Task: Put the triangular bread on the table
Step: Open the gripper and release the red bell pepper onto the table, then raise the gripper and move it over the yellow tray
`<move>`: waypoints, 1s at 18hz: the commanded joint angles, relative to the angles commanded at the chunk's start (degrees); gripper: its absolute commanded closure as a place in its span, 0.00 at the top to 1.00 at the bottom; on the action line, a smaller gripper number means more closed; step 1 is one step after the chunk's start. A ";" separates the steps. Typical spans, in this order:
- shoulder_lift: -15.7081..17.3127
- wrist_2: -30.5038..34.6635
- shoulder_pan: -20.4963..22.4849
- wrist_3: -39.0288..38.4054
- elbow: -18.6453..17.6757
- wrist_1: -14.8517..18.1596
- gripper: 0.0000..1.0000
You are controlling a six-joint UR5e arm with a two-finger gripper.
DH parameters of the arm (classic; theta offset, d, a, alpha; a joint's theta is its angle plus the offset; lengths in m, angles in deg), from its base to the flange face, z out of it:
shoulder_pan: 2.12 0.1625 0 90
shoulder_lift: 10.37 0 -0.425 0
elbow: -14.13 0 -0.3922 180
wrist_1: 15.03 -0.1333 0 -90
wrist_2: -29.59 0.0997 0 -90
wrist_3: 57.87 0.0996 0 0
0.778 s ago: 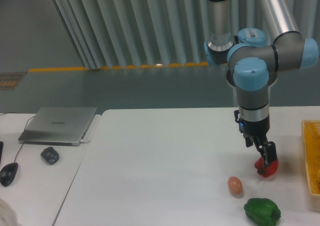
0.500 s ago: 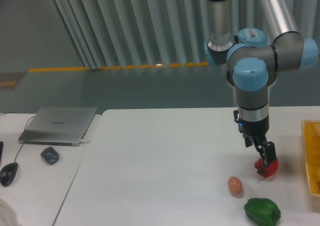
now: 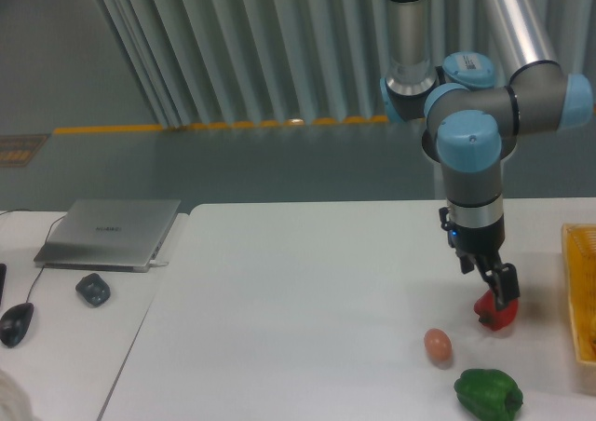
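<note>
Gripper (image 3: 504, 295) sits low over the red pepper (image 3: 494, 312) on the table (image 3: 298, 291); its jaws are parted. No triangular bread shows; it presumably lies rightward, toward the yellow basket (image 3: 579, 291) at the frame's edge

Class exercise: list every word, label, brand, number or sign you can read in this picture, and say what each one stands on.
No text can be read anywhere in the view.
Laptop: a small mark in the middle of its closed lid, too small and blurred to read.
Robot arm, egg, green pepper, red pepper, table: no lettering visible.
</note>
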 joint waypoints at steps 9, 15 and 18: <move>-0.09 3.95 1.40 9.92 -0.18 0.17 1.00; -0.09 11.07 2.81 12.05 -0.97 0.97 1.00; 0.00 10.99 6.14 8.63 -0.88 2.11 1.00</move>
